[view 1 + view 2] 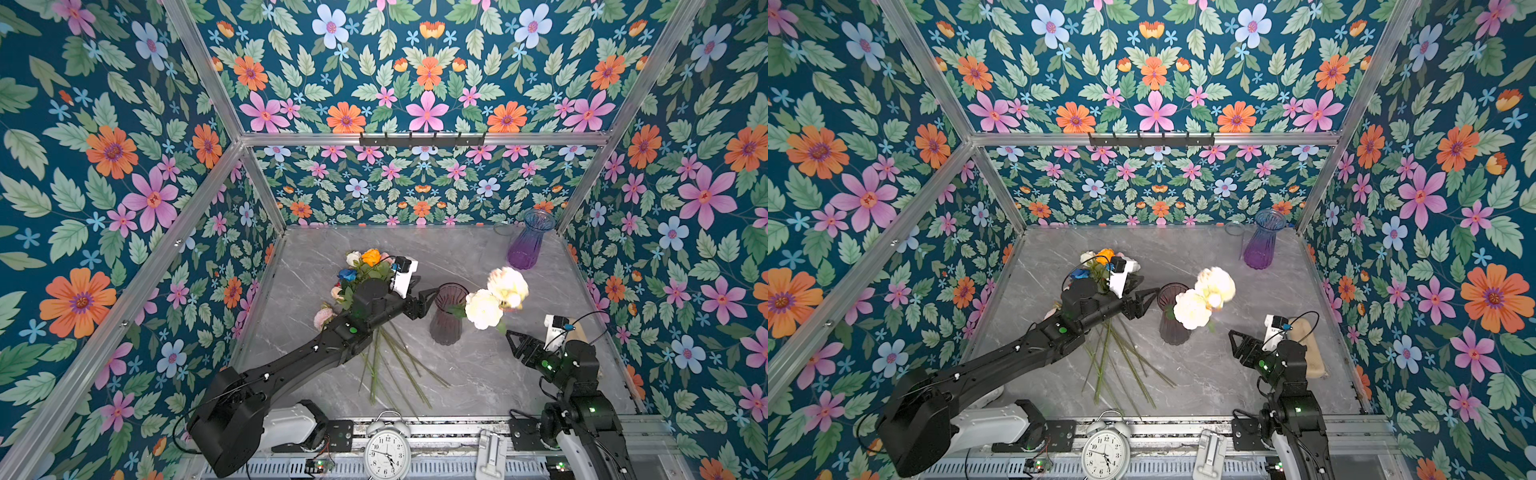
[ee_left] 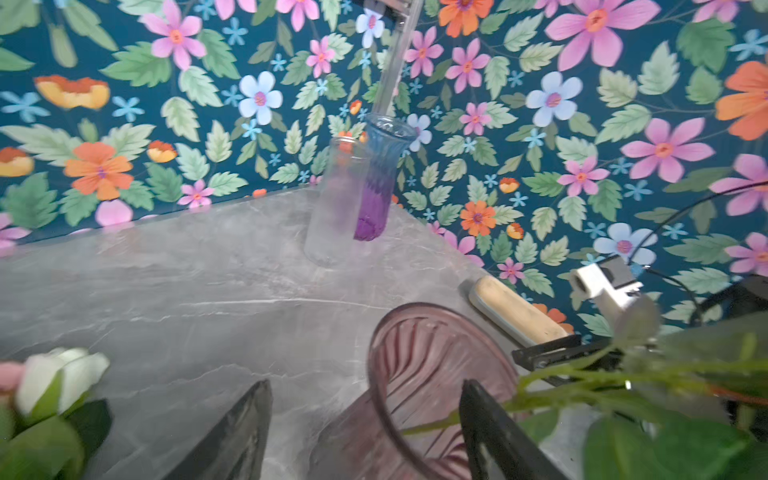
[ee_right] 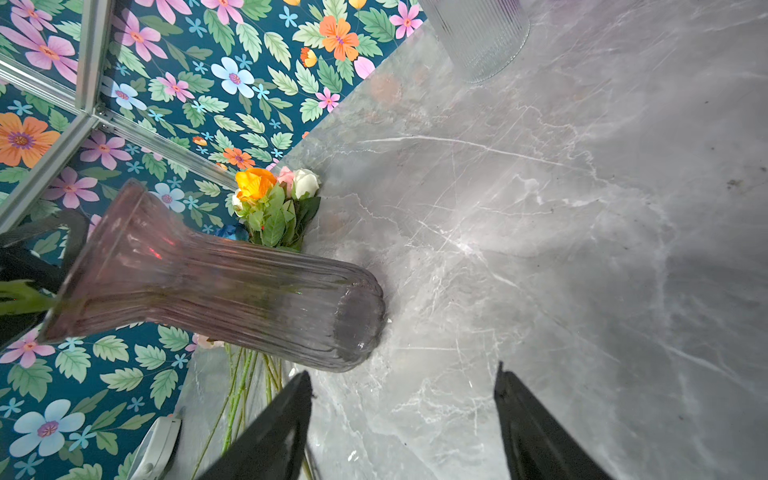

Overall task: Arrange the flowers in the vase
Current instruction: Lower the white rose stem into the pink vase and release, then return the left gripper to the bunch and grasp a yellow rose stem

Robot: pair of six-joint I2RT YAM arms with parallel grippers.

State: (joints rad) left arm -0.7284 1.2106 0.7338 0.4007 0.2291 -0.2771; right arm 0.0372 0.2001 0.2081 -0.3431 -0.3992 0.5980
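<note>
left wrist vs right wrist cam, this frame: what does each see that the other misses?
Left wrist only: the purple vase in the far corner and a tan bar by the wall.
Right wrist only: the orange flower and the bare stems lying on the table.
Both: the pink vase, the clear jar, the grey table, the left gripper, open at the pink vase rim, and the right gripper, open and empty.
</note>
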